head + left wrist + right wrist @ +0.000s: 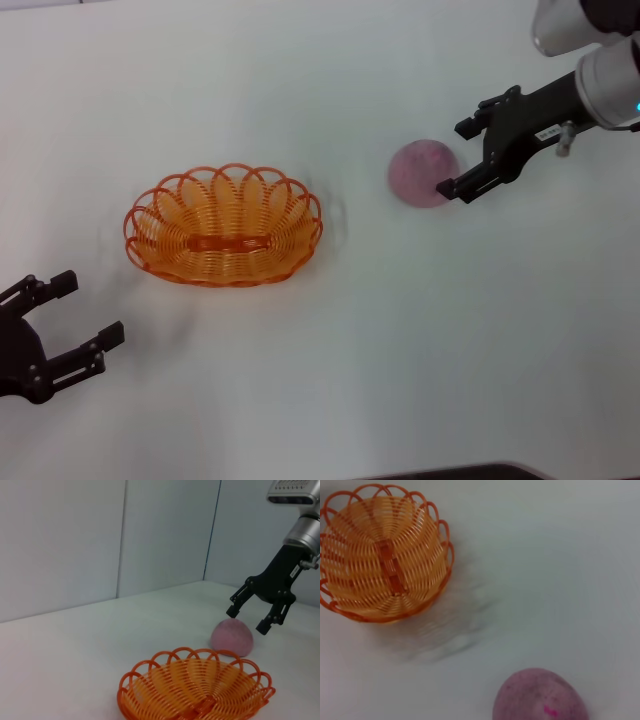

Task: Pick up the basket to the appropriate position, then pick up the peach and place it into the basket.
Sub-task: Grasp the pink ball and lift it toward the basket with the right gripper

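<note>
Head view, right claw (pixel 458 157) spread above peach (pixel 421 173)

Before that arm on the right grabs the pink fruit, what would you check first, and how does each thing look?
1. Right gripper jaws open: ok.
2. Right gripper over the peach: not ok; in the head view it is beside and above the fruit, not around it.
3. Peach free on the table, nothing touching it: ok.
4. Basket upright and empty: ok.
5. Space between basket and peach free of other things: ok.
6. Left gripper out of the way: ok; it sits near the table's front corner, jaws open, apart from the basket.
</note>
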Controlling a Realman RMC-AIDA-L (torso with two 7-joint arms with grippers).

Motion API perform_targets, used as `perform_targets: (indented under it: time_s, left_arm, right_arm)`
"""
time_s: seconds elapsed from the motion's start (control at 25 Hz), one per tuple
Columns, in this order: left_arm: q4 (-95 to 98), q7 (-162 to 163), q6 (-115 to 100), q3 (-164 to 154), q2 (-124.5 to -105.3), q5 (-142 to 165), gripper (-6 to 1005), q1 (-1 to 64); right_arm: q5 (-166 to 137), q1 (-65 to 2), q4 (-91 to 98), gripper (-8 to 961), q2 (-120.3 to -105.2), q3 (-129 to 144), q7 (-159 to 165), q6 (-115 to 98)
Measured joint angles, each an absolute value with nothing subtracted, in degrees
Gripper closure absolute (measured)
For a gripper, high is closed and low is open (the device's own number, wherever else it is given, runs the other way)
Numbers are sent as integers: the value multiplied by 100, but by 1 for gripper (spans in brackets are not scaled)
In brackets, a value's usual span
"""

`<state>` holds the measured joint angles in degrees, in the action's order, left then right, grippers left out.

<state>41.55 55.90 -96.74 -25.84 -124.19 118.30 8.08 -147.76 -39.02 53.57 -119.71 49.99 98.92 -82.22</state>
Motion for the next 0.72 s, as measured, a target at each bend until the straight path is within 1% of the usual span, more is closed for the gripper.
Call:
perform_targets:
  time_s: [0.72]
  left_arm:
    - [4167, 5590, -9746, -2601, -12419, 11830, 158, 808]
  right_arm:
    - [-14708, -3980, 5045, 47, -11977, 5045, 9869, -7886]
